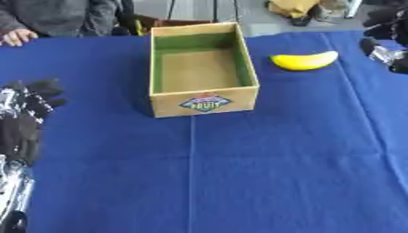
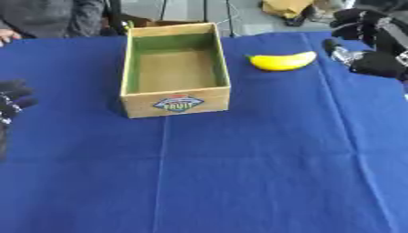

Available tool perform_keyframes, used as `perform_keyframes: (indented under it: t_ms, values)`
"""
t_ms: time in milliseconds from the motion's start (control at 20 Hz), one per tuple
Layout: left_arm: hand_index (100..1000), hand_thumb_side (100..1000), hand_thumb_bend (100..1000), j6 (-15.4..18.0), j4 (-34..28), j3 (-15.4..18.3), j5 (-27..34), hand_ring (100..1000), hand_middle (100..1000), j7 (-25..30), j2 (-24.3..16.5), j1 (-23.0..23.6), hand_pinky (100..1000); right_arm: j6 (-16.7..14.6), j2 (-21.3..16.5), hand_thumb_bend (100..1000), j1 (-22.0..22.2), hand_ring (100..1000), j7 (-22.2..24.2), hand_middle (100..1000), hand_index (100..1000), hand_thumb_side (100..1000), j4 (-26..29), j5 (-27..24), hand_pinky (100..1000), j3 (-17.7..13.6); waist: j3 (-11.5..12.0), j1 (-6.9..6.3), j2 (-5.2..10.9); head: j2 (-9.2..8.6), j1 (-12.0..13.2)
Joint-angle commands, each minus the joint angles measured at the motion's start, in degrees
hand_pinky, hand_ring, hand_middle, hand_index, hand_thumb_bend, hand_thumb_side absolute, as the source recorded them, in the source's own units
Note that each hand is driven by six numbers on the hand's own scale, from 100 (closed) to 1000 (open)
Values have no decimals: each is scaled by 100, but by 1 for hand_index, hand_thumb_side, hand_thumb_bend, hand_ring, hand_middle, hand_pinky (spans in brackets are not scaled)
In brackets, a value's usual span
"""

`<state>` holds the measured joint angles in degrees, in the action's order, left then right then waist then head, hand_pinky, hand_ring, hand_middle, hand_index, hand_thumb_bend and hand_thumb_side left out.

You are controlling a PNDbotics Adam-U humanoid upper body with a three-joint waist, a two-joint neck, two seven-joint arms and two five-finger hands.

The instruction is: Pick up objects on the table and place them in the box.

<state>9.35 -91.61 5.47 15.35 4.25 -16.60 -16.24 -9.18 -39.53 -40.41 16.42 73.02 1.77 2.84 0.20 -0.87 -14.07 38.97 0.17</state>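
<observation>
One curved yellow banana left to collect, lying loose on the blue cloth-covered table, just to the left of the black right hand and slightly nearer the camera. Not yet touched, clear cloth showing between fruit and hand. Right hand up at the table's far right corner, fingers parted and holding nothing, apparently poised for a short reach leftward to the fruit. Further left of that hand, beyond the banana, an open-topped wooden box with a green-lined inside and a fruit label on its near wall; nothing visible inside, open top facing up, so likely ready for a drop from above. Well apart, at the near left edge, the black left hand, fingers level and relaxed, holding nothing, probably just parked out of the way.
</observation>
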Motion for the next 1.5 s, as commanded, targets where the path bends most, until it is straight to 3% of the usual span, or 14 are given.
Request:
perform_keyframes:
  t_ms: [50,500,700,1000,1500]
  values:
    - [679,1000,453,18,-105,-32,-16,768,732,62,-144,-107,772,-220,-196,280,-349,813,119,789,880,315,-444,508,871,-41,41,25,65,-81,-51]
    - [681,1000,451,90,-143,-111,-6,768,733,252,-175,-232,773,-906,17,324,-1168,814,257,789,869,274,-1816,2147,856,-185,264,79,-57,-203,-185]
    - [682,1000,443,115,-170,-162,12,769,733,351,-189,-297,773,-995,83,317,-1366,813,259,788,865,259,-2309,2793,856,-283,450,111,-105,-256,-230]
    - [683,1000,444,160,-222,-197,76,769,732,467,-205,-363,773,-990,127,284,-1547,813,251,788,866,248,-2786,3106,861,-446,622,113,-150,-288,-285]
    - [685,1000,448,176,-320,-247,199,769,730,594,-154,-492,772,-858,140,252,-1635,809,273,785,867,258,-3224,3205,870,-596,795,92,-222,-280,-366]
